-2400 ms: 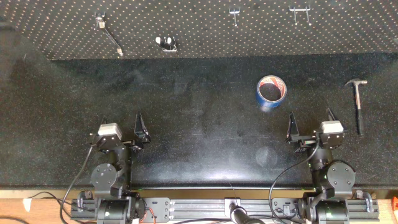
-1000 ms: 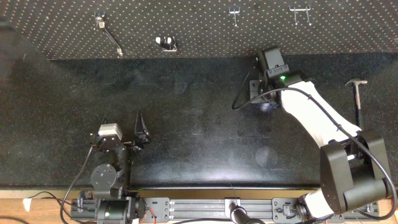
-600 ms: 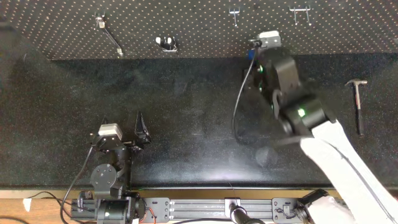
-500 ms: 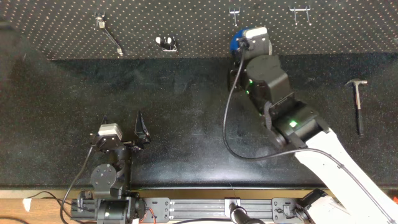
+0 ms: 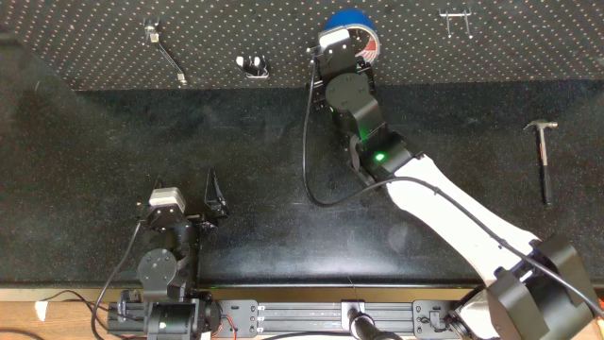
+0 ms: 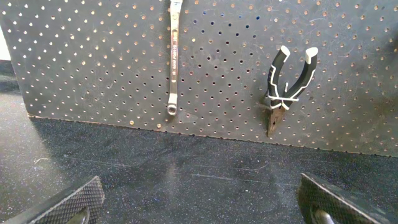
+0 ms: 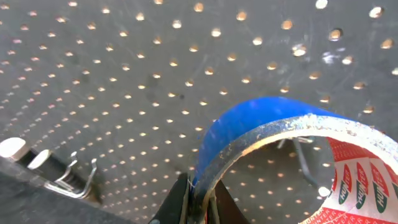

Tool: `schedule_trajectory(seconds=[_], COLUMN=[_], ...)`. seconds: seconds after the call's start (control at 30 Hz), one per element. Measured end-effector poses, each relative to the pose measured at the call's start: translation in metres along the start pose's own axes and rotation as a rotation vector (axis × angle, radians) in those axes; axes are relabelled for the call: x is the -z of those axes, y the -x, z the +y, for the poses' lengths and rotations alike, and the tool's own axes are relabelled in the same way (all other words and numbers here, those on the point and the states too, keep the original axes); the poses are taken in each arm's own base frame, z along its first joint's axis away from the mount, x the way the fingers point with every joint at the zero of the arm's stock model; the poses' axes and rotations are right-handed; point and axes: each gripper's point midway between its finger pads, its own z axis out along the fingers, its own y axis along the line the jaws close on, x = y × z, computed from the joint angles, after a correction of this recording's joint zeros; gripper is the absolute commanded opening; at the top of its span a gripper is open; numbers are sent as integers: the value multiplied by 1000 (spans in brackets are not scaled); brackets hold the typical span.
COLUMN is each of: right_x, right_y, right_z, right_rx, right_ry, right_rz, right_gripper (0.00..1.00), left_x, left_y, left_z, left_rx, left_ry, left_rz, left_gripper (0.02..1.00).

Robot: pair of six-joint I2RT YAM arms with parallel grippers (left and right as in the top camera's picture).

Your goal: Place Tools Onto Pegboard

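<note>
My right gripper (image 7: pixel 198 204) is clamped tight on the blue roll of tape with a red-and-white printed lining (image 7: pixel 267 134), the roll's wall pinched between its two fingers. The right arm is stretched up to the dark perforated pegboard (image 5: pixel 75 38), and the roll sits high against it, its open ring facing the board. Through the ring I can make out a thin wire hook (image 7: pixel 303 163) (whether the roll actually bears on it, I cannot tell). A two-pronged metal hook (image 7: pixel 59 169) juts from the board beside the roll.

My left gripper (image 6: pixel 199 202) sits low over the black worktop (image 5: pixel 283 161), fingers spread wide with nothing between them. It faces a slim silver wrench (image 6: pixel 174 56) and a pair of black-and-white-handled pliers (image 6: pixel 287 87), both hanging on the board. A dark-handled hammer with a steel head (image 5: pixel 544 161) lies on the worktop at the far right, well apart from both grippers.
</note>
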Motion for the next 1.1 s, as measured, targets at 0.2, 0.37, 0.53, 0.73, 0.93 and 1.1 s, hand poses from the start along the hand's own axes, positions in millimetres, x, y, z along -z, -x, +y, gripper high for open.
schedule_trajectory(seconds=[0.2, 0.37, 0.53, 0.73, 0.93, 1.1], right_x=[-12, -21, -25, -29, -30, -32], right_y=[-9, -12, -17, -18, -20, -22], right_z=[0, 0, -2, -4, -4, -4], right_rx=[3, -9, 1, -5, -6, 2], right_ry=[-31, -52, -70, -79, -83, -80], right_rz=[-5, -34, -25, -36, -37, -34], right_gripper=[75, 75, 73, 75, 213, 345], left_x=[0, 0, 0, 0, 0, 0], left_y=[0, 0, 0, 0, 0, 0], left_z=[0, 0, 0, 0, 0, 0], left_rx=[0, 0, 0, 0, 0, 0], left_ry=[0, 0, 0, 0, 0, 0], left_rz=[0, 0, 0, 0, 0, 0], left_gripper=[996, 996, 996, 996, 996, 996])
